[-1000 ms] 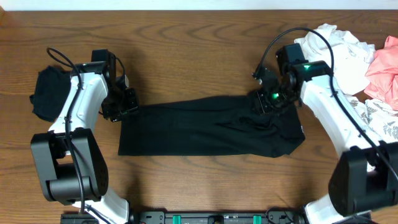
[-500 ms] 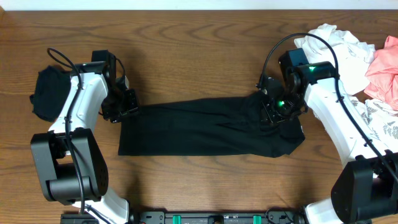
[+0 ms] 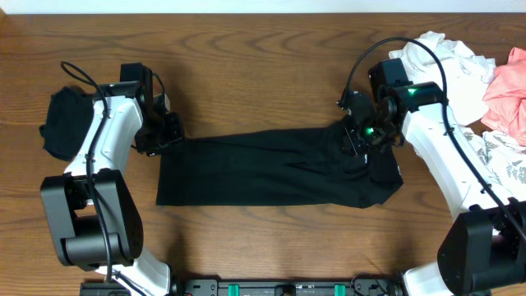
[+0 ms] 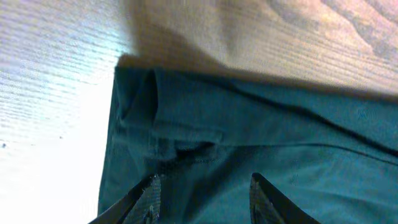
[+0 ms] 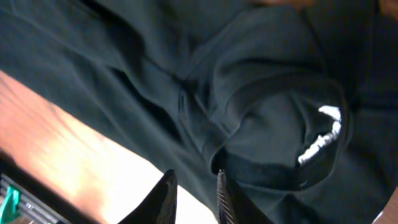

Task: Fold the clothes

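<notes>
The black shirt lies folded into a long strip across the middle of the table. My left gripper hangs over its upper left corner. In the left wrist view the jaws stand apart above a creased hem, nothing between them. My right gripper is over the bunched collar end at the upper right. In the right wrist view its fingers are parted by a narrow gap beside the shirt's edge, with bright table showing between them. The small white tag shows inside the collar.
A dark bundle of cloth lies at the far left beside my left arm. A heap of white, pink and leaf-print garments fills the back right corner, close behind my right arm.
My right gripper has opened slightly, shifting a little over the collar end. The left gripper and the shirt have stayed put.
</notes>
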`<control>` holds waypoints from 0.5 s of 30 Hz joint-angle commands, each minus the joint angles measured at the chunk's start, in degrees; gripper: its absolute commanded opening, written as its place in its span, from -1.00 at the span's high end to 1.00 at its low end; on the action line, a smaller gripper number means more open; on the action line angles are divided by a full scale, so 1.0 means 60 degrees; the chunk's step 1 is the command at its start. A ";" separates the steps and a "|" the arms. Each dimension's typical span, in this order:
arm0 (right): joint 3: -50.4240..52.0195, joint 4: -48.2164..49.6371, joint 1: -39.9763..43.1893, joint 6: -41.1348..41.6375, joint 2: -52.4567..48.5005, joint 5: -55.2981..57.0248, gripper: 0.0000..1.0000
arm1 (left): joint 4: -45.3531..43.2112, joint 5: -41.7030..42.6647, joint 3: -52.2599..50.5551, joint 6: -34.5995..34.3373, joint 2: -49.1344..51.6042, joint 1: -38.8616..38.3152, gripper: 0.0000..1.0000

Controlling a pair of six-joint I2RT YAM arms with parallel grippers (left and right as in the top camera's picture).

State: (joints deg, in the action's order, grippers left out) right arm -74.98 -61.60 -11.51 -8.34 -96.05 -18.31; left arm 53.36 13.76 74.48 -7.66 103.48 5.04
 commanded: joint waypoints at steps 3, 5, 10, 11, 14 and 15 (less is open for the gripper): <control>0.0688 0.0477 -0.0076 0.0171 -0.0066 0.0018 0.59 | -0.0022 -0.0153 -0.0073 -0.0011 0.0175 -0.0022 0.06; 0.0936 0.0685 -0.0076 0.0171 -0.0066 0.0018 0.59 | -0.0022 -0.0153 -0.0073 -0.0015 0.0299 -0.0022 0.06; 0.1260 0.0943 -0.0076 0.0171 -0.0066 0.0022 0.60 | 0.0208 -0.0146 -0.0073 -0.0015 0.0586 -0.0022 0.06; 0.1271 0.0969 -0.0076 0.0171 -0.0066 0.0018 0.60 | 0.0237 -0.0146 -0.0076 -0.0015 0.0619 -0.0022 0.06; 0.1271 0.1107 -0.0076 0.0175 -0.0066 0.0018 0.61 | 0.0007 -0.0146 -0.0233 -0.0015 0.0681 -0.0022 0.06; 0.1271 0.1140 -0.0076 0.0175 -0.0066 0.0018 0.61 | -0.0127 -0.0142 -0.0299 -0.0015 0.0681 -0.0022 0.06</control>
State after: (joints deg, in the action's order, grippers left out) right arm -67.66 -55.16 -11.51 -7.92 -96.18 -18.20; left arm 53.23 13.34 73.82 -7.66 106.72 5.04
